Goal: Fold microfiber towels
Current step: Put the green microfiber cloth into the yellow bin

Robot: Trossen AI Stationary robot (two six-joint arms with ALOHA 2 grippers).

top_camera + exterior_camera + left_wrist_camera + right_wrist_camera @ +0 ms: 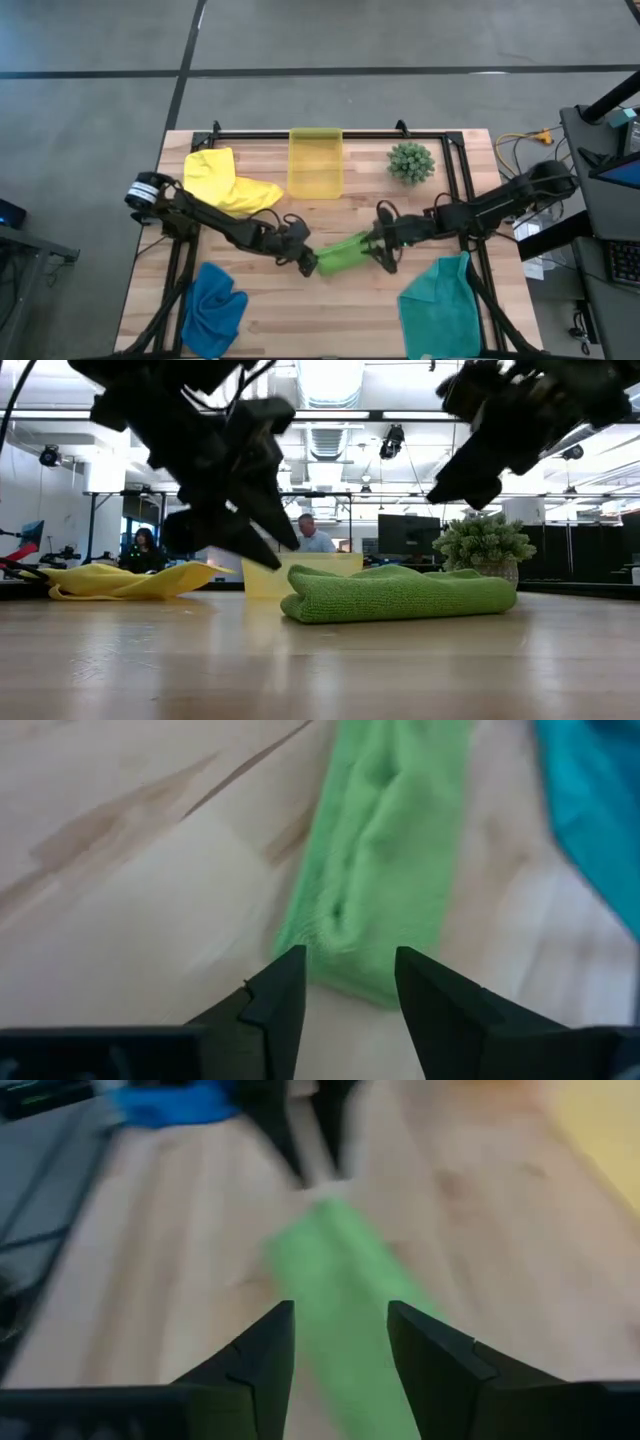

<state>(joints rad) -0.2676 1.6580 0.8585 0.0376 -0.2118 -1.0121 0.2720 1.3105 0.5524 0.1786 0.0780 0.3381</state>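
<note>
The lime green towel (340, 253) lies folded into a narrow thick strip on the table's middle, flat on the wood (400, 592). My left gripper (308, 262) is open just off the strip's left end (345, 970), above the table, its fingers on either side of that end without touching it. My right gripper (385, 252) is open above the strip's right end (345, 1280), raised clear of it (455, 490). The yellow towel (228, 182) lies crumpled at the far left, the royal blue towel (215, 305) at the near left, and the teal towel (440, 305) at the near right.
A translucent yellow-green bin (316, 163) stands at the far middle and a small spiky green plant (410, 162) at the far right. A dark frame runs along the table's edges (455, 160). People sit in the room beyond the table (315, 538).
</note>
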